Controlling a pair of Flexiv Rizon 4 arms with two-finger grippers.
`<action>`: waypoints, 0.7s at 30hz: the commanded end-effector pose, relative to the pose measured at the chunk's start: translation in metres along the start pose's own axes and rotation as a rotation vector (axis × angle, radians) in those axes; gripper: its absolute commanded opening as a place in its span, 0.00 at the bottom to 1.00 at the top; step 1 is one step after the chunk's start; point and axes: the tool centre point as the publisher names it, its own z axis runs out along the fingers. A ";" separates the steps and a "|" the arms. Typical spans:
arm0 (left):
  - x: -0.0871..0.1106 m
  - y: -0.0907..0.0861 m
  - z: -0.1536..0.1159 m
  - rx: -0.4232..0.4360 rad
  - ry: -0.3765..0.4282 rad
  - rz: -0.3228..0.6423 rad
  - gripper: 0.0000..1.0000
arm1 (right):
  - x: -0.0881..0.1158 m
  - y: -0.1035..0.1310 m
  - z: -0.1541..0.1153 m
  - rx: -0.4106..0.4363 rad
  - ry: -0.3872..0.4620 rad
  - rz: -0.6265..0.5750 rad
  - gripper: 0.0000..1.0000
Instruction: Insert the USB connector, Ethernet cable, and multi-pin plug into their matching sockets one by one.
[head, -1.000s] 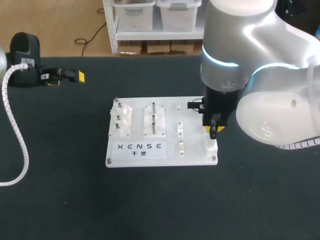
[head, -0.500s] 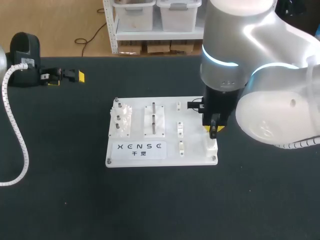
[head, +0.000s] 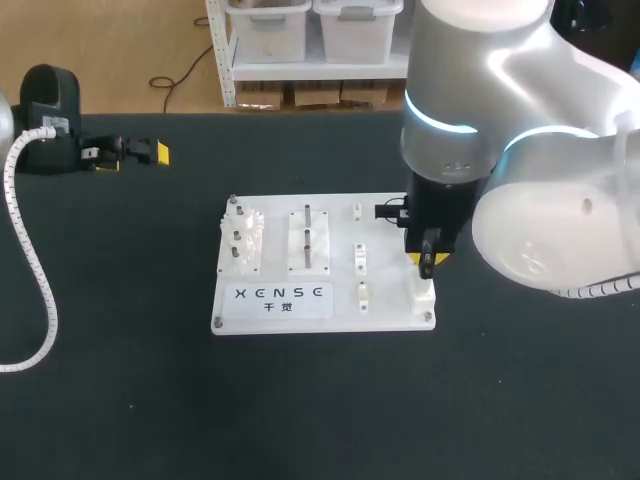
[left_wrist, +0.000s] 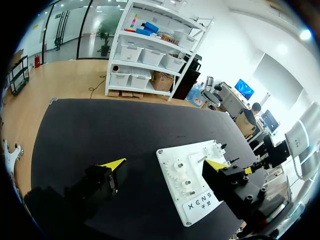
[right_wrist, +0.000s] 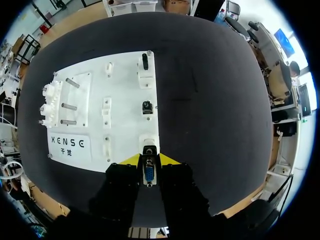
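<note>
A white board (head: 270, 310) lies mid-table with three sockets along its right edge. In the right wrist view my right gripper (right_wrist: 149, 160) is shut on the multi-pin plug (right_wrist: 149, 172), a black shell with a blue pin face. The plug is just short of the nearest white socket (right_wrist: 149, 140). A black Ethernet connector (right_wrist: 147, 107) sits in the middle socket. Farther on, a black USB connector (right_wrist: 145, 61) stands in the farthest block. In the head view the right gripper (head: 427, 262) hangs over the board's front right corner. My left gripper (head: 130, 152) rests far back left, open and empty.
The board (left_wrist: 200, 200) also carries white gears (head: 243, 240), metal pegs (head: 308, 235) and small white clips (head: 359, 258). Black tabletop surrounds it. The left arm's white cable (head: 30, 250) curves along the left side. The big right arm body overhangs the table's right part.
</note>
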 end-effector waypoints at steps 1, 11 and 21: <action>0.000 0.000 0.000 0.000 0.000 0.000 1.00 | 0.001 0.000 0.000 0.000 -0.002 0.000 0.00; 0.000 0.000 0.000 0.000 0.000 0.000 1.00 | 0.001 0.000 0.003 0.005 0.002 0.002 0.00; 0.000 0.000 0.000 0.000 0.000 0.000 1.00 | -0.003 0.001 0.005 0.006 0.002 0.007 0.00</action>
